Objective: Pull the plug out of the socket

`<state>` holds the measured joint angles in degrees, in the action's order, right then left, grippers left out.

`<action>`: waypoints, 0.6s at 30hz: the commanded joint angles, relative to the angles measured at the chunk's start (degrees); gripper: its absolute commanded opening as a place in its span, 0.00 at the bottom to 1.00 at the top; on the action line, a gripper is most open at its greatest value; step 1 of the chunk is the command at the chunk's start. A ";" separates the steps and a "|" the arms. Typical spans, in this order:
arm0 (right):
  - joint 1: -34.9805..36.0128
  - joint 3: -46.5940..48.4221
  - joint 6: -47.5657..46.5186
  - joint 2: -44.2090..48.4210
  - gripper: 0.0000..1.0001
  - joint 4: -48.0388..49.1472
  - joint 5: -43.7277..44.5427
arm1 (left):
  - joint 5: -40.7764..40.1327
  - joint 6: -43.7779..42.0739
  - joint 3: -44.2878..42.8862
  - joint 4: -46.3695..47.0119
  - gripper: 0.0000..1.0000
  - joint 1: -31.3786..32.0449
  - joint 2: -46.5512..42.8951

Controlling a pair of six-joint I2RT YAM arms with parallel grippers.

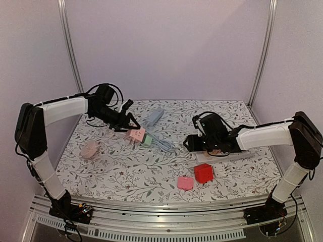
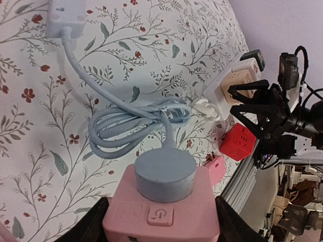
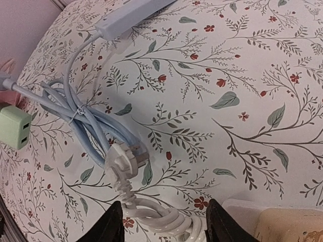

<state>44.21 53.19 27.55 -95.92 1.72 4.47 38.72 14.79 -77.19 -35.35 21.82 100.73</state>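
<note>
White plug (image 3: pixel 123 161), smooth moulded plastic, lies flat on the floral-print desk (image 3: pixel 227 60) touching the looped blue cable (image 3: pixel 86 126). The right tool (image 3: pixel 164 204) is parted above it, gripping nothing. The left tool (image 2: pixel 159 206) clamps a rounded pink socket cube (image 2: pixel 194 224).

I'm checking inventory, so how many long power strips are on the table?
2. A blue-grey power strip lies at the back centre; a white power strip lies on the right, partly under the right arm. The arms could hide more.
</note>
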 commanded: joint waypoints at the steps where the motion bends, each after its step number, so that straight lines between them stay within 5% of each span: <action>1: -0.25 0.59 -4.14 4.60 0.65 0.67 -3.00 | 5.35 -1.46 -0.58 3.58 0.28 1.72 -3.87; 5: -0.23 0.55 -8.49 9.08 0.83 0.56 -9.99 | 6.10 -3.17 -1.11 1.96 0.29 3.06 -3.66; 18: 5.64 7.87 -13.60 8.28 0.86 -5.34 -22.70 | 14.12 -5.70 -3.00 -0.91 0.29 8.82 -0.44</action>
<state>48.14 58.83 16.01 -85.73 -1.04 -13.61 45.84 10.41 -77.47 -38.06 29.80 100.77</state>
